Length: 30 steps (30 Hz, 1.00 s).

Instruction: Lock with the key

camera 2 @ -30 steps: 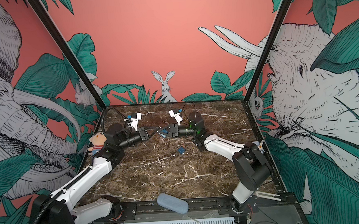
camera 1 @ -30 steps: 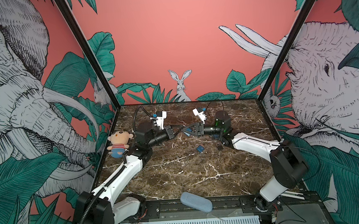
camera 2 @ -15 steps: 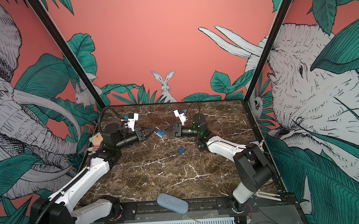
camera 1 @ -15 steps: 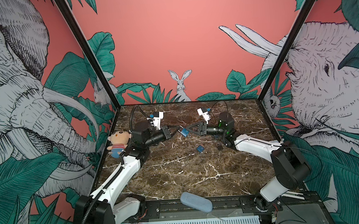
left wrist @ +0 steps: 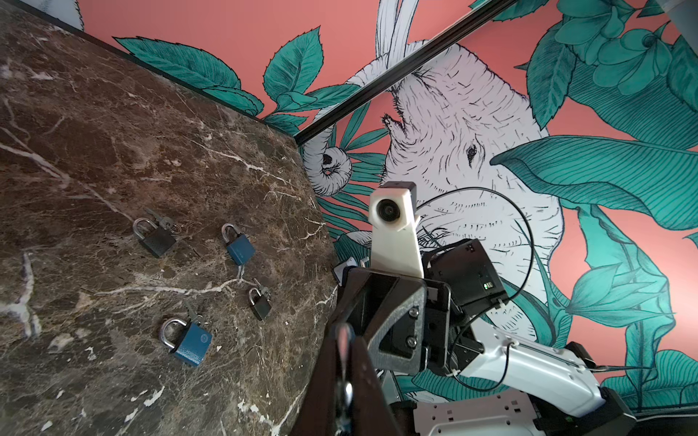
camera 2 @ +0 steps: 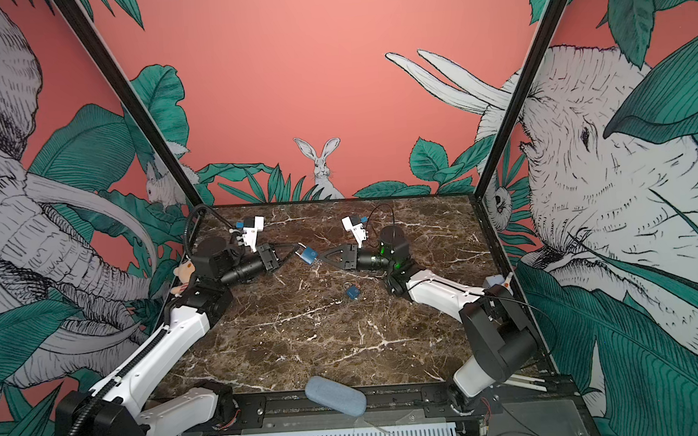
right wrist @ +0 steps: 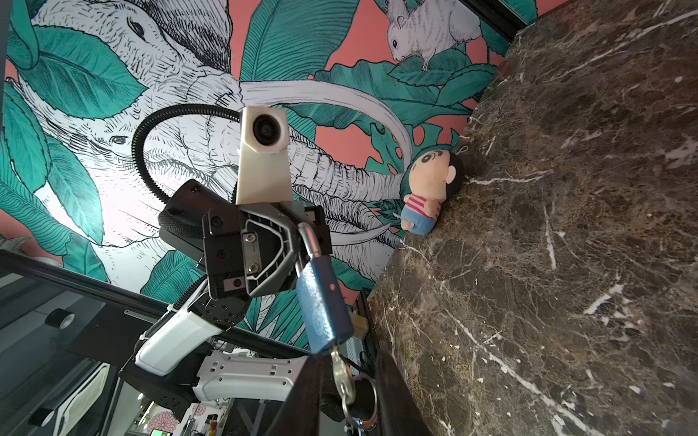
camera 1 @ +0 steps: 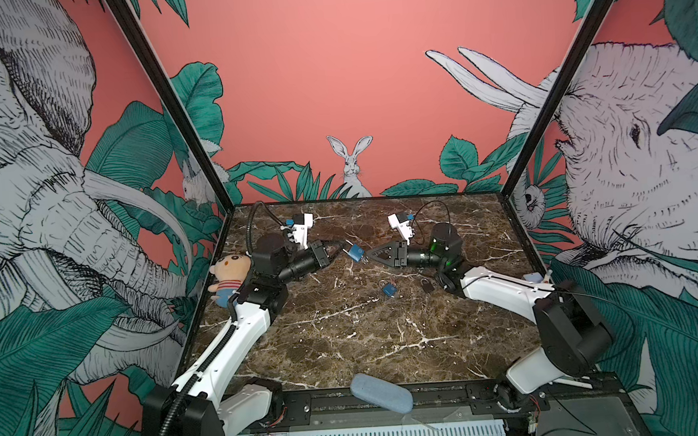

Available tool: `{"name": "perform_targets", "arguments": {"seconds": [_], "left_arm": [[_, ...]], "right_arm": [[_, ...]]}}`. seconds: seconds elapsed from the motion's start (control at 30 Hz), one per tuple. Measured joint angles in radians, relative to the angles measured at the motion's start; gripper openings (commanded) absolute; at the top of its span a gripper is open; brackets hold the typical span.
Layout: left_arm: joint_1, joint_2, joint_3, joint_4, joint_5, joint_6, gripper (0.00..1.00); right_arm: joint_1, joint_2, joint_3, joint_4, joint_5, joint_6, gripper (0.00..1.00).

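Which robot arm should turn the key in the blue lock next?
The right arm, probably. The right gripper has a finger on each side of the key hanging under the blue padlock. The left gripper is busy pinching the shackle, holding it up.

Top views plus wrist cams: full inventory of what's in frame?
blue padlock with steel shackle: 1, blue, airborne between claws
silver key on ring: 1, silver, in its keyhole
loose blue padlocks: 2, blue, on table
loose black padlocks: 2, black, on table
plush doll: 1, peach, table's left edge
oblong pad: 1, grey-blue, front rail
marble table: 1, brown, below all
left claw: 1, black, shut on held padlock's shackle
right claw: 1, black, around key, grip unclear
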Motion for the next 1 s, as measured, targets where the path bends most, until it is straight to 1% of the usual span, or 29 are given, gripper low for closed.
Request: {"name": "perform_targets", "arguments": {"seconds": [0.1,0.23,0.43,0.5,0.6,0.77,1.0], "left_arm": [[0.0,0.0,0.002,-0.002,-0.002,0.0,0.0],[0.0,0.0,0.002,-0.001,-0.007,-0.004,0.0],[0.002,0.0,0.002,0.004,-0.009,-0.014,0.0],[0.003,0.0,0.002,0.008,-0.009,-0.017,0.0],[0.003,0.0,0.003,0.011,-0.011,-0.021,0.0],[0.004,0.0,0.003,0.019,-0.019,-0.031,0.0],[0.014,-0.002,0.003,0.033,-0.026,-0.045,0.0]], "right_arm": [[0.005,0.0,0.0,0.007,-0.01,0.007,0.24],[0.009,0.0,0.0,0.02,-0.021,0.015,0.26],[0.018,0.0,0.0,0.034,-0.025,0.025,0.25],[0.021,0.003,0.0,0.036,-0.026,0.028,0.22],[0.024,0.012,0.001,0.039,-0.029,0.032,0.15],[0.024,0.023,0.002,0.045,-0.034,0.041,0.0],[0.024,0.023,0.012,0.06,-0.039,0.052,0.0]]}}
